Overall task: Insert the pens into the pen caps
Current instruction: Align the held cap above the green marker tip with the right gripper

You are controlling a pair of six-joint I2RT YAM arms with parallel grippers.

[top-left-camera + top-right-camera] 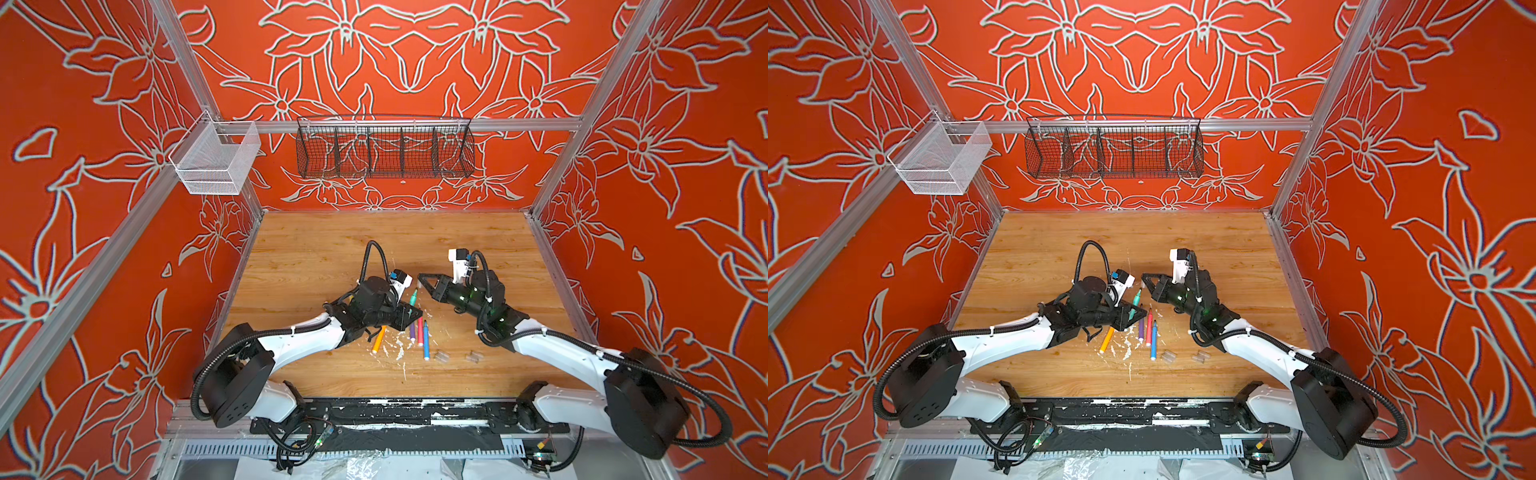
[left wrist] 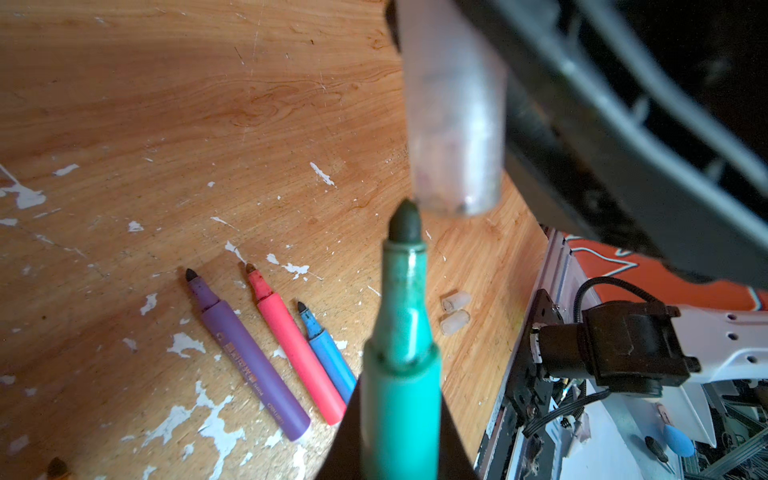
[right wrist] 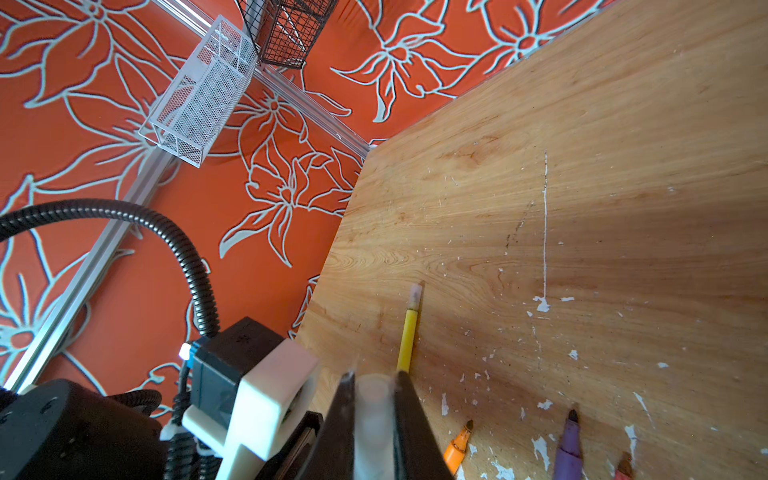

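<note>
The left hand (image 1: 410,311) pinches the green pen (image 2: 401,332) low on its barrel. The right hand (image 3: 374,380) is pressed onto a clear cap (image 2: 455,124), whose mouth sits just beside the pen's tip, not yet over it. Both look light, stiff and slick (a hard pinch might squirt the cap out), so hold the cap by its closed end. Purple (image 2: 249,357), pink (image 2: 297,353) and blue (image 2: 328,353) pens and spare caps (image 2: 455,311) lie on the table (image 1: 332,249).
</note>
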